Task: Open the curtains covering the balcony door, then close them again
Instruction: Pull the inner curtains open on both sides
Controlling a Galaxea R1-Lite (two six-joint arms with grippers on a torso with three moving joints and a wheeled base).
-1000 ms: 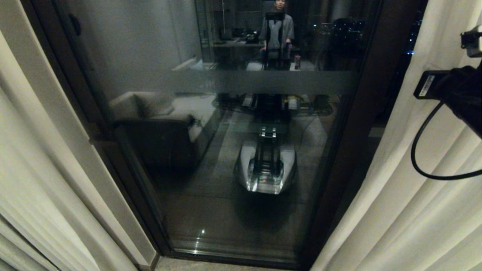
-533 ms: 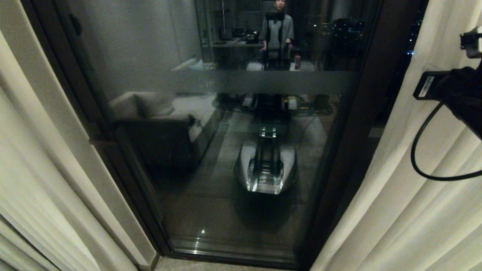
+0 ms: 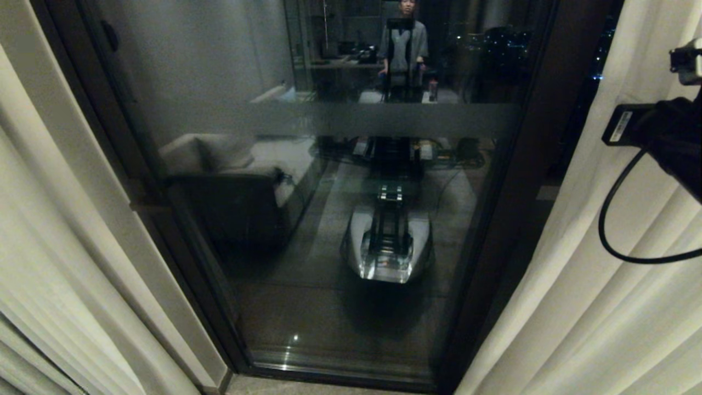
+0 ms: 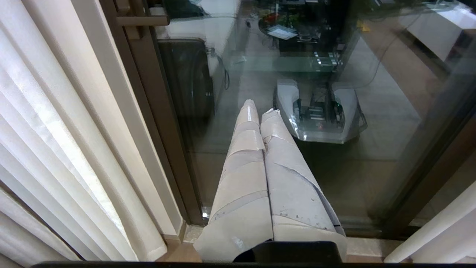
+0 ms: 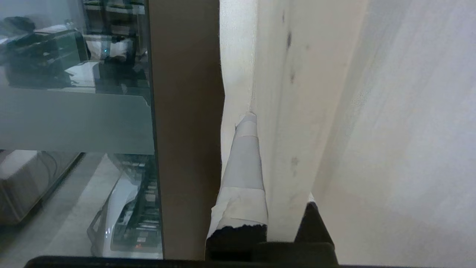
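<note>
The curtains stand parted. The left curtain [image 3: 38,258] [image 4: 55,130] hangs at the left and the right curtain [image 3: 598,307] [image 5: 372,111] at the right. Between them shows the balcony door [image 3: 307,208], dark reflective glass with a frosted band [image 3: 384,118] in a brown frame [image 5: 186,130]. My right arm [image 3: 672,137] reaches in from the right edge. My right gripper [image 5: 266,123] is shut on the right curtain's hemmed edge, with one taped finger [image 5: 243,163] in front of the fold and the other hidden behind it. My left gripper [image 4: 259,108] points down at the door, shut and empty.
The glass reflects my own base [image 3: 386,241], a sofa [image 3: 230,181] and a person [image 3: 405,44] standing far behind me. The door's sill [image 4: 372,245] and a strip of floor [image 3: 307,388] lie at the bottom. The door frame's left post [image 4: 160,123] stands close to the left curtain.
</note>
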